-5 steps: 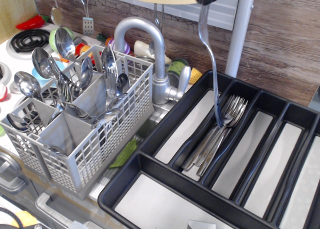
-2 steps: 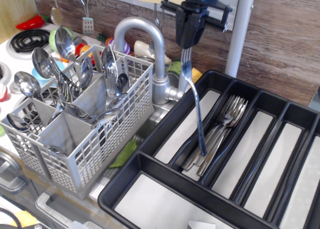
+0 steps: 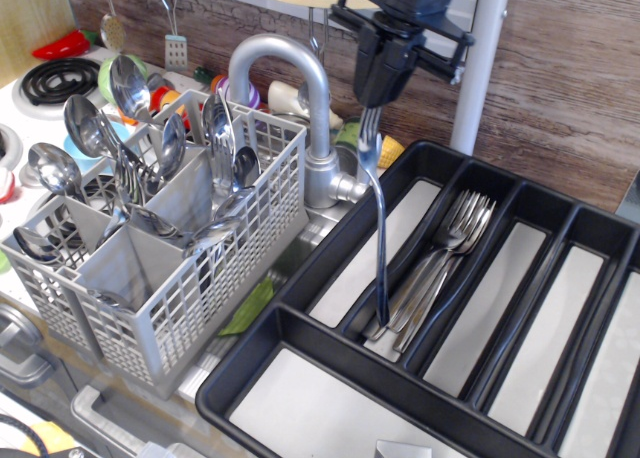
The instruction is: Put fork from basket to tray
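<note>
My gripper [image 3: 372,100] hangs from the top of the view, shut on the tines end of a silver fork [image 3: 377,218]. The fork hangs almost upright, handle down. Its handle tip reaches into the second long compartment of the black tray [image 3: 300,318], next to several forks [image 3: 440,253] lying there. The grey grid basket [image 3: 200,278] stands at the left with several spoons [image 3: 85,128] upright in it.
A curved steel tap [image 3: 300,88] rises between the basket and the tray, just left of my gripper. A white post [image 3: 480,68] stands behind the tray. A stove burner [image 3: 60,78] and coloured kitchenware sit at the back left.
My gripper has come down into view and moved left with the fork. The fork's handle tip has travelled from beside the lying forks toward the tray's front end and lower.
</note>
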Motion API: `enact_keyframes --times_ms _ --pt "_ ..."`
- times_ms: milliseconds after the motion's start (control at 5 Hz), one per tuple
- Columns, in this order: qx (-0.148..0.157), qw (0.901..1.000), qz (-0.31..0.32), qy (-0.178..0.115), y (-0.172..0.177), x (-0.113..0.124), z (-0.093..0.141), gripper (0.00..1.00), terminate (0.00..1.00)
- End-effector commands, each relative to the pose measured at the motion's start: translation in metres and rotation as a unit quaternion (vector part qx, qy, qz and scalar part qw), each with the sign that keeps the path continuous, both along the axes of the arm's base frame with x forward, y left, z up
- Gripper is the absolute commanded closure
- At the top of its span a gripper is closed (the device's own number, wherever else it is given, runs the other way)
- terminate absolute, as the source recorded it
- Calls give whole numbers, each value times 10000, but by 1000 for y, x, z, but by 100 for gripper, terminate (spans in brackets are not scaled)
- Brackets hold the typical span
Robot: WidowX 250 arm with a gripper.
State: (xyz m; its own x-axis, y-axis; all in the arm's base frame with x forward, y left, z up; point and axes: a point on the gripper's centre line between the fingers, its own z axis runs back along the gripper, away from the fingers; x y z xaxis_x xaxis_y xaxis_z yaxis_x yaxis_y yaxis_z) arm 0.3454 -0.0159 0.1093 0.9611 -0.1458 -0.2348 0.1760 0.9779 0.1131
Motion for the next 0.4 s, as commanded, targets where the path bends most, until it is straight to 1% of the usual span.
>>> enact_keyframes --times_ms 0,200 --pt "-332 9994 39 -134 -15 -8 -3 100 0" --pt "-503 9960 112 -728 -18 4 -4 0 100"
